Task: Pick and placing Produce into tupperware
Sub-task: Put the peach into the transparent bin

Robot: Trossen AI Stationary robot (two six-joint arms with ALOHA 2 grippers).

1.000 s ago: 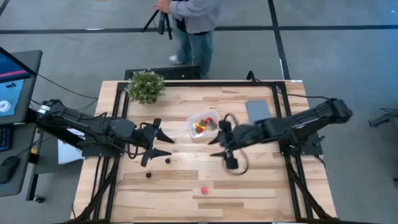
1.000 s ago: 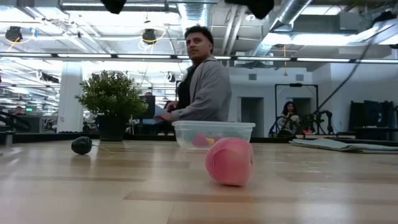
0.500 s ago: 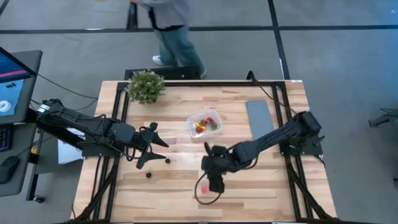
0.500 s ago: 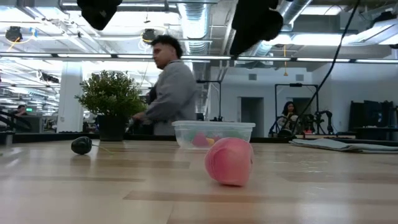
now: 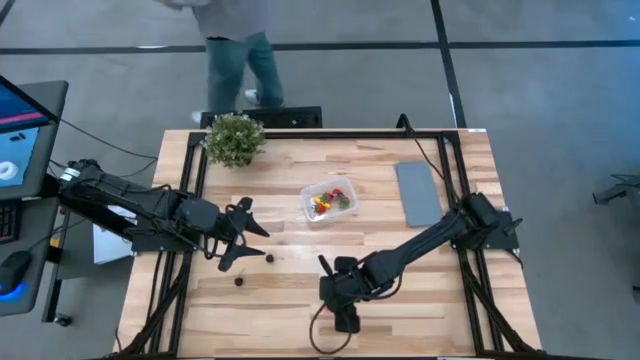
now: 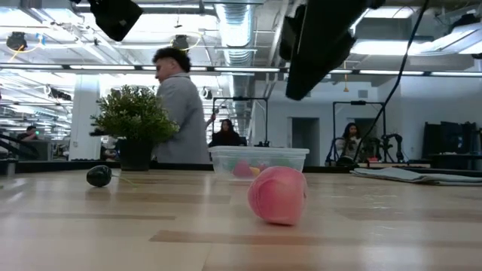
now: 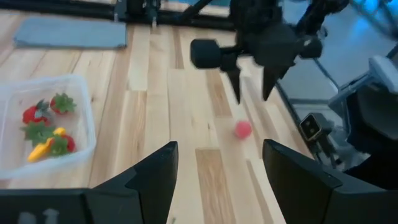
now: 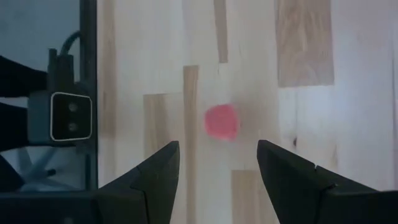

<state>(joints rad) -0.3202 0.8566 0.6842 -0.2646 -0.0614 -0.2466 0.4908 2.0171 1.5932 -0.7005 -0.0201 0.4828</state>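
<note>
Your right gripper [image 8: 211, 180] hangs spread above the pink fruit [image 8: 222, 121]; centre it, drop straight, then pinch gently.

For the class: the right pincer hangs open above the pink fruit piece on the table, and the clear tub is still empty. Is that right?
Not quite. The right pincer does hang open above the pink fruit piece, but the clear tub is not empty: the left wrist view shows strawberries and a yellow piece already inside it.
</note>
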